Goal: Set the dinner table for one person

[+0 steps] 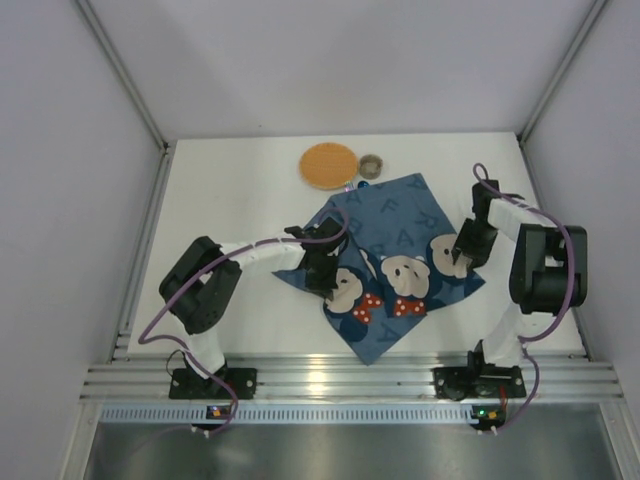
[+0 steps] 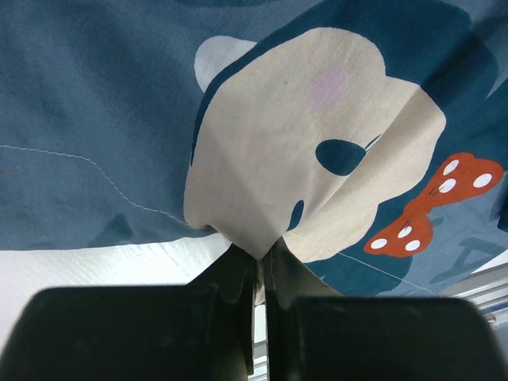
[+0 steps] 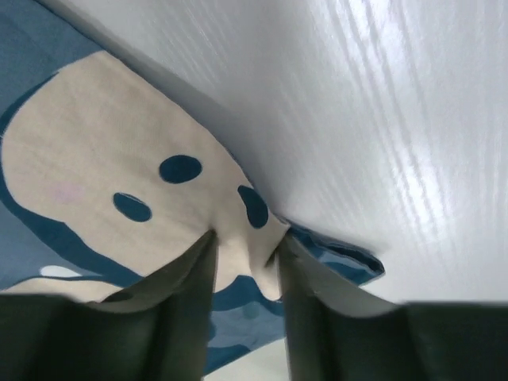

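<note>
The dinner table (image 1: 230, 200) is a large white top. A dark blue cartoon-mouse placemat (image 1: 395, 235) lies rumpled and askew on its middle. My left gripper (image 1: 322, 268) is at the placemat's left edge; in the left wrist view it (image 2: 262, 254) is shut on a pinched fold of the cloth (image 2: 95, 119). My right gripper (image 1: 460, 252) is at the placemat's right edge; in the right wrist view it (image 3: 246, 246) is closing on a thick fold of the cloth (image 3: 95, 159) between its fingers, above the white table (image 3: 381, 119).
A round orange-brown woven plate (image 1: 328, 165) sits at the back of the table, with a small grey ring-shaped cup (image 1: 371, 166) just right of it, near the placemat's far corner. White walls enclose the table on three sides.
</note>
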You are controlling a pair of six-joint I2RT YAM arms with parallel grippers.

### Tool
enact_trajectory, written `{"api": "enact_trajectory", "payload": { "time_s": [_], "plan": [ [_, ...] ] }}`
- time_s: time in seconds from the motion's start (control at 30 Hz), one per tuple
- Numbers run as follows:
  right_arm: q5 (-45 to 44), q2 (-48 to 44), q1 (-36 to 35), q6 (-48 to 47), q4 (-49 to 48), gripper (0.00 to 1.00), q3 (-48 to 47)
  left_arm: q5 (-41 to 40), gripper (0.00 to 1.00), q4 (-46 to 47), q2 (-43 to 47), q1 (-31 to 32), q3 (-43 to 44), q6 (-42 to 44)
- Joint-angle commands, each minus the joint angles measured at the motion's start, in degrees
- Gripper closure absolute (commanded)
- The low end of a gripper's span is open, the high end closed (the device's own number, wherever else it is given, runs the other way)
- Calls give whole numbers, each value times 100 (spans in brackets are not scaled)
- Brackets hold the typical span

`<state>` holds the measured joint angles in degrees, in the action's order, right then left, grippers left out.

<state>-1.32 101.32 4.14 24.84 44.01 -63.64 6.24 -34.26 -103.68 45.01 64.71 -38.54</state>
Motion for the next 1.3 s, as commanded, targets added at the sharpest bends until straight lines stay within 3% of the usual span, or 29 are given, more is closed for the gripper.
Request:
{"api": "enact_trajectory", "payload": {
  "time_s": [0.0, 0.1, 0.3, 0.57, 0.93, 0.97, 1.03, 1.07, 1.1, 1.17, 1.27],
  "plan": [
    [-17, 239, -369, 82, -191, 69, 317, -211, 100, -256, 102, -54, 121, 163],
    [-17, 205, -370, 117, -156, 100, 396, -298, 100, -370, 146, -107, 139, 277],
    [-272, -549, -248, 354, 406, 100, 519, -966, 100, -1187, 532, -449, 174, 813],
    [-9, -1808, -115, 891, 1162, 100, 975, -1353, 100, -1961, 1183, -1618, 217, 1595],
    [281, -2599, -115, 1076, 1593, 100, 1590, -1828, 100, -2454, 867, -1768, 130, 1710],
    [325, -2713, -115, 1076, 1619, 92, 1626, -1811, 80, -2463, 867, -1768, 139, 1701],
    [396, -2818, -115, 1102, 1698, 69, 1714, -1819, 51, -2558, 875, -1786, 209, 1701],
    [405, -2932, -115, 1119, 1716, 40, 1732, -1863, 37, -2620, 876, -1786, 261, 1640],
    [405, -2986, -115, 1111, 1751, 24, 1741, -1924, 26, -2682, 893, -1786, 383, 1614],
    [370, -3100, -115, 1111, 1856, 1, 1679, -1995, 18, -2884, 920, -1786, 551, 1535],
    [229, -3205, -141, 1032, 2076, 0, 1338, -2127, 13, -3156, 920, -1786, 999, 1482]
  ]
}}
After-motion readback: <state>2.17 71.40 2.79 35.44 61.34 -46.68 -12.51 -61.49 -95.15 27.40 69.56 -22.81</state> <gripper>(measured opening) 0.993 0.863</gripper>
